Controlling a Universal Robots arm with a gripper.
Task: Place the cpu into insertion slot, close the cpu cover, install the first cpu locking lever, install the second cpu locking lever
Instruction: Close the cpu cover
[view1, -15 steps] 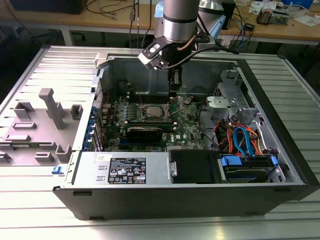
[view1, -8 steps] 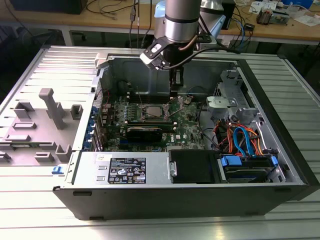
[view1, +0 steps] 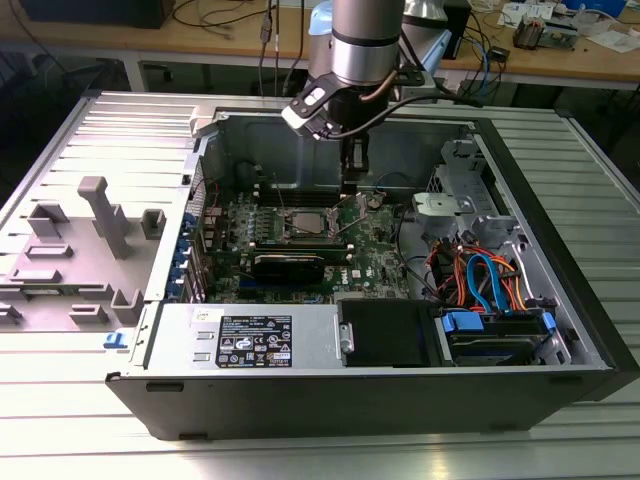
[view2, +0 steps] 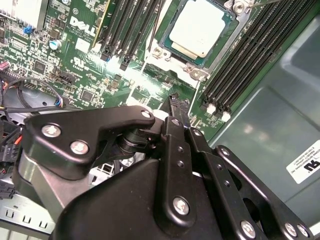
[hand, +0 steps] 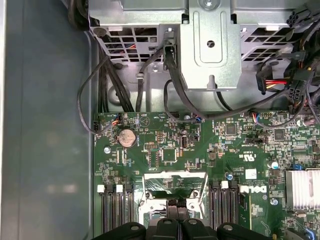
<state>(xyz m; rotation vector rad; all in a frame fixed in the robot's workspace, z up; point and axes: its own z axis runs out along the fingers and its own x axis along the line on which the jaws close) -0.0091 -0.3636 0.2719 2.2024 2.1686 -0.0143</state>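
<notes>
gripper (view2: 175, 101) with fingers pressed together, tips low over the board (view2: 100, 75), cpu (view2: 199, 27) seated in slot (view2: 161, 54) just beyond fingertips, memory slots (view2: 250, 55) flanking

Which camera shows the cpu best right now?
Second wrist view: the cpu shows its silver top close up. The exterior view has it small and distant; in the first wrist view the gripper partly blocks it.

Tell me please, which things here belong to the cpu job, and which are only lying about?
For the job: cpu, cpu cover, gripper.

Only lying about: coin battery, heatsink, drive cage, power supply, memory slots.
</notes>
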